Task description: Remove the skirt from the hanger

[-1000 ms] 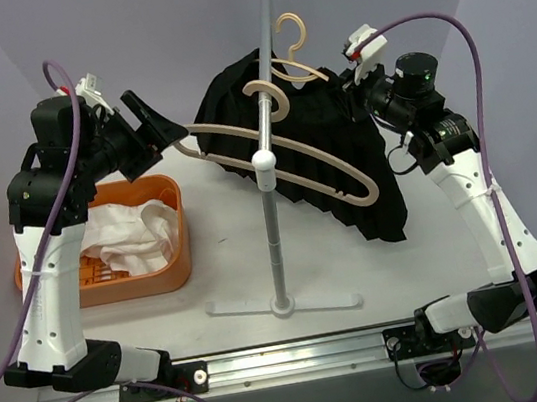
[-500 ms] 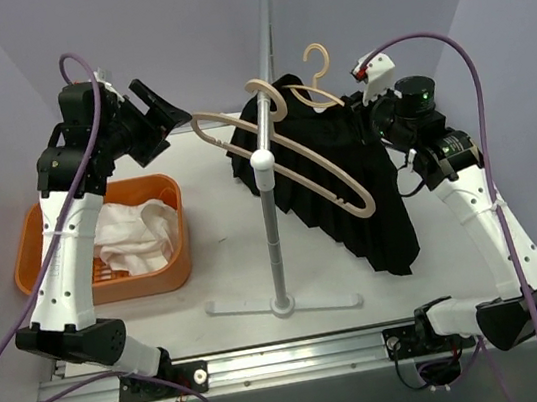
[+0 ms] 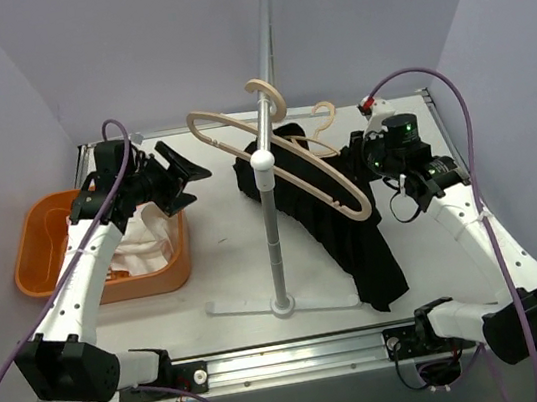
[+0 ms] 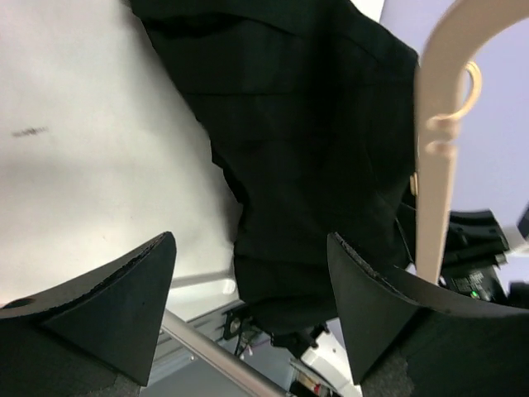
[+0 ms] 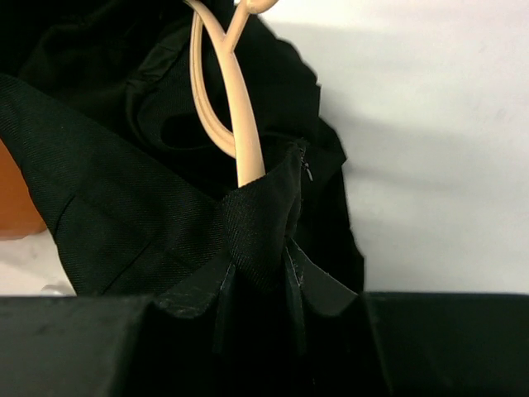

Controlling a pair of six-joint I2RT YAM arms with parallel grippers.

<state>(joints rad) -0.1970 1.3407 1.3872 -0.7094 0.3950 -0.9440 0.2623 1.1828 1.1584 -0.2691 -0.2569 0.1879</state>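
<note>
Skirt (image 3: 363,258) first: it hangs from my right end effector above the worktop (image 3: 227,258), right of the stand (image 3: 274,251), trailing toward the near edge, and its waistband looks to me to be threaded on the small hanger (image 5: 238,124), whose beige arm runs down into the cloth just ahead of my right wrist. My right end effector (image 5: 259,269) is clenched on a fold of that waistband, pinching the fabric together with the end of the hanger arm inside it. My left end effector (image 4: 252,248) is released, its jaws standing wide with nothing between them, hovering over the worktop beside the basket (image 3: 28,252) that holds a white cloth (image 3: 144,245). To do this step well, I judge I should draw the waistband along the hanger arm toward its tip rather than straight away from it, so the band slides off instead of dragging the hanger with it. My free left side would serve best gripping the small hanger's hook or shoulder to pin it while I pull. The large hanger (image 3: 221,117) hooked on the stand crosses right above the skirt, so I would stay low and pull slowly to avoid snagging it or tipping the stand.
</note>
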